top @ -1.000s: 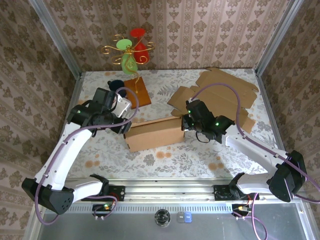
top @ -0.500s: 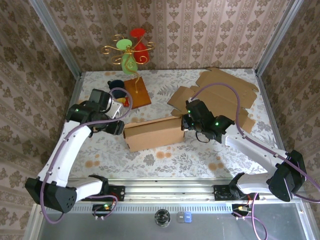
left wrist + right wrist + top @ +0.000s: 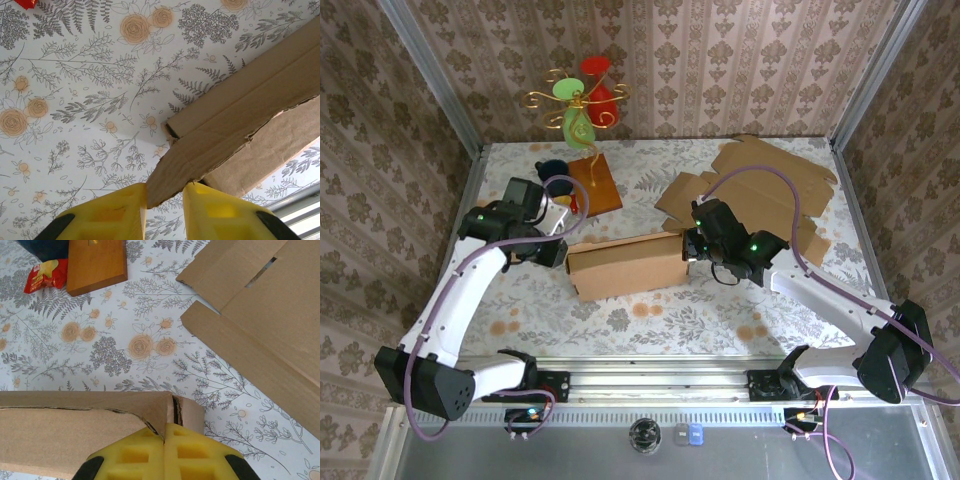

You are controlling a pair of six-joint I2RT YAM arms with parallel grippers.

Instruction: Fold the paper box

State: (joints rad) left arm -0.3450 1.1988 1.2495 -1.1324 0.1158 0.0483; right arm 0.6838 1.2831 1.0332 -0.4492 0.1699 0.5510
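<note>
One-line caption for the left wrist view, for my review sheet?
Left gripper straddling the torn flap of the cardboard box on a floral tablecloth.

Overall light: soft, even light is falling from above in the top view; nothing is looking dim.
Shadows: the paper box [image 3: 628,266] is casting only a thin, soft shadow along its lower edge onto the tablecloth [image 3: 720,310].
Glare: the metal rail [image 3: 660,385] is shining pale across the bottom of the top view; a washed-out bright strip is glowing at the lower right of my left wrist view.
Focus, left wrist: my left fingers [image 3: 107,215] are blurring at the bottom edge while the floral print is reading crisp.
Focus, right wrist: my right pads [image 3: 190,452] are looking soft at the bottom centre; the cardboard above is showing sharp.
</note>
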